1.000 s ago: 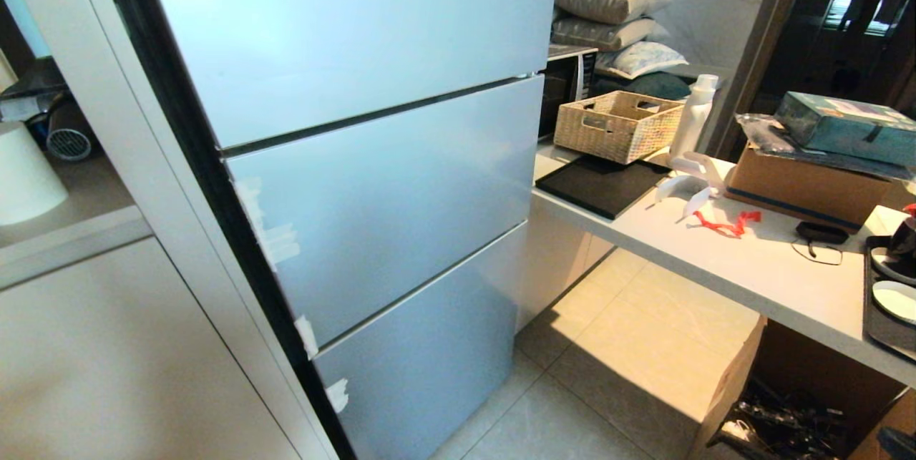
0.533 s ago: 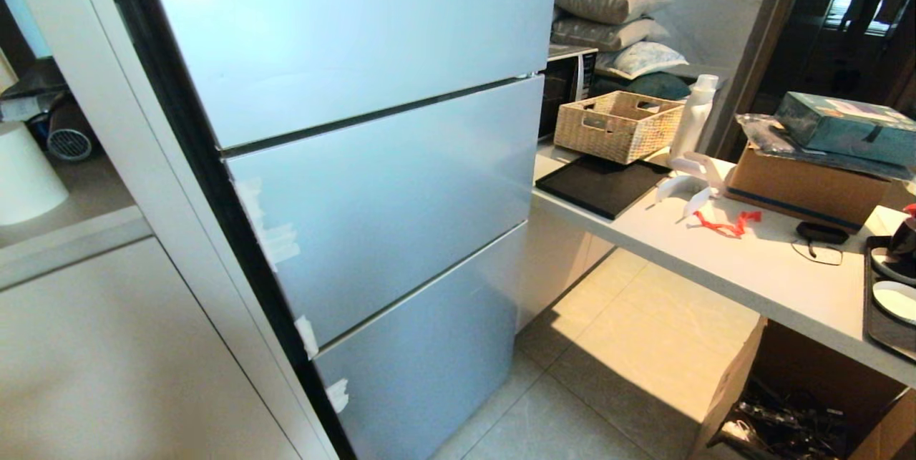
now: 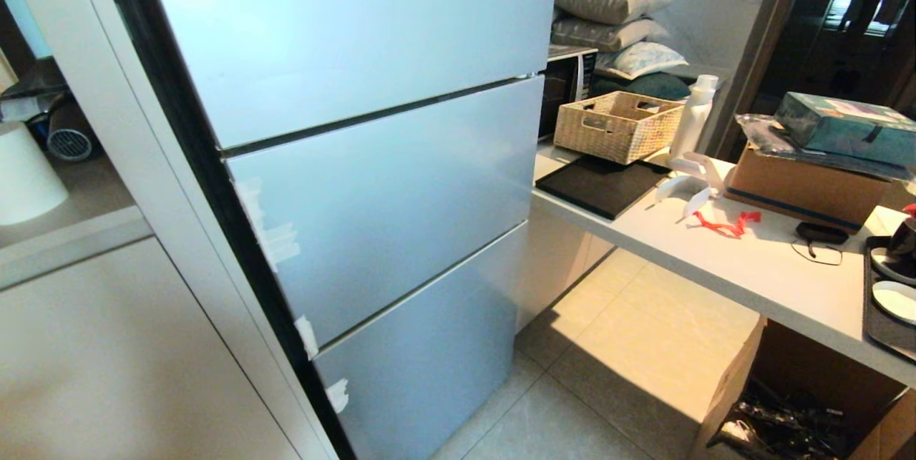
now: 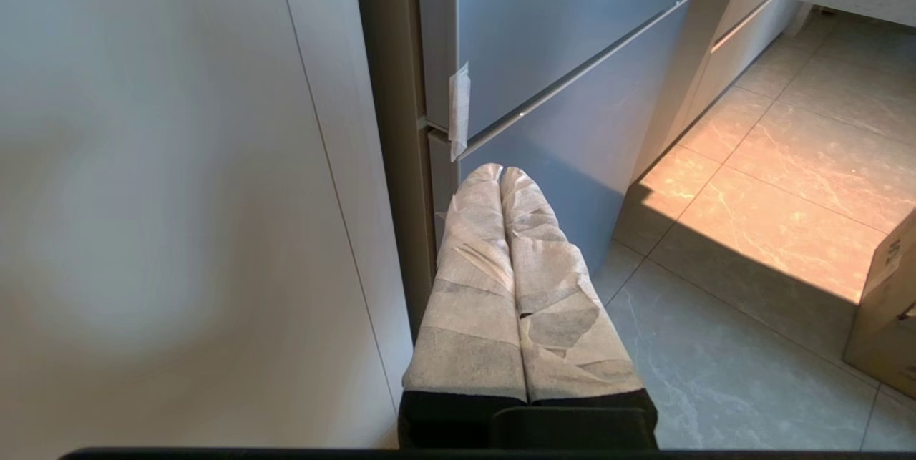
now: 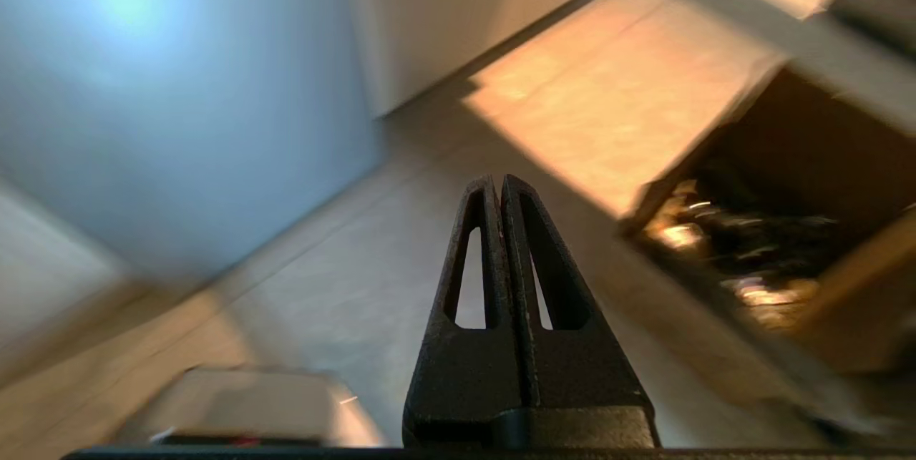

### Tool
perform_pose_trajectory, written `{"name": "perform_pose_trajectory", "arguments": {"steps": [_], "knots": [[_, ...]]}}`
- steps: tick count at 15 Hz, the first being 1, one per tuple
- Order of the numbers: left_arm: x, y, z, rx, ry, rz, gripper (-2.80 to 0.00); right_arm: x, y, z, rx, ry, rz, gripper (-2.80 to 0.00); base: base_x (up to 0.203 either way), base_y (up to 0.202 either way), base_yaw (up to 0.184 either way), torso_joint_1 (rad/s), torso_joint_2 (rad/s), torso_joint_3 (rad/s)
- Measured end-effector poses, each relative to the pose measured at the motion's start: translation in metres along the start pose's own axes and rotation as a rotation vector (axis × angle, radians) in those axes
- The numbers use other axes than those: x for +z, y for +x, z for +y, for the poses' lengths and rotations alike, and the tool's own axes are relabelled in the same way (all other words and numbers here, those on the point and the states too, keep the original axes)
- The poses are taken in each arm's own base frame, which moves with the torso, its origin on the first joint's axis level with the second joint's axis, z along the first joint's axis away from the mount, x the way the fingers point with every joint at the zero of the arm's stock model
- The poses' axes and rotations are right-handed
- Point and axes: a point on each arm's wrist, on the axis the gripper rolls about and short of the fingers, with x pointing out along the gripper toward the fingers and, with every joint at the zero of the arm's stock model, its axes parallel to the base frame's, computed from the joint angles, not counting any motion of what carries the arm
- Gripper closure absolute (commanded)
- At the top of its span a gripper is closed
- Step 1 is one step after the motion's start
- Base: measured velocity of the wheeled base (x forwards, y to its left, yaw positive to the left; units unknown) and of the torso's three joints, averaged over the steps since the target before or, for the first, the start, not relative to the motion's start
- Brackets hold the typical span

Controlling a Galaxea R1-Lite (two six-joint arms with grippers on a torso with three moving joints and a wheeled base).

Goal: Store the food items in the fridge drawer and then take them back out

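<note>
The silver fridge point(image 3: 386, 181) stands with all three fronts closed. The fridge drawer is hidden behind them, and no food items show in any view. Neither arm appears in the head view. My left gripper point(image 4: 499, 170) has tape-wrapped fingers pressed together and empty; it hangs low beside the fridge's lower front point(image 4: 572, 124), near the seam with the white cabinet. My right gripper point(image 5: 499, 179) has black fingers shut with nothing between them, and it points forward and slightly down over the grey floor tiles point(image 5: 343, 281) between the fridge and an open cardboard box point(image 5: 751, 245).
A white counter point(image 3: 751, 267) runs to the right of the fridge with a black tray point(image 3: 597, 184), a wicker basket point(image 3: 615, 124), a white bottle point(image 3: 694, 116), a red ribbon scrap point(image 3: 723, 222) and boxes. A cardboard box point(image 3: 787, 403) sits under it. A white cabinet point(image 3: 107, 360) flanks the fridge's left.
A dark bit of my right arm that showed at the bottom right corner of the head view has dropped out of it. The fridge and counter are unchanged.
</note>
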Motion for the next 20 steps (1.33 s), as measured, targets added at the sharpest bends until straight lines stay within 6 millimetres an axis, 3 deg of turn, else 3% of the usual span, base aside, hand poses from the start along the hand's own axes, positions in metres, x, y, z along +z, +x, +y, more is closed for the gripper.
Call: {"name": "perform_pose_trajectory", "arguments": {"steps": [8,20], "knots": [[0.0,0.0,0.0,-0.001,-0.001,0.0,0.0,-0.008,-0.017,0.001,-0.028,0.034,-0.223,0.0,0.0,0.0,0.0,0.0,0.0,0.0],[0.0,0.0,0.0,-0.004,0.012,0.004,0.0,-0.009,-0.018,0.001,-0.027,0.035,-0.246,0.0,0.0,0.0,0.0,0.0,0.0,0.0]]}}
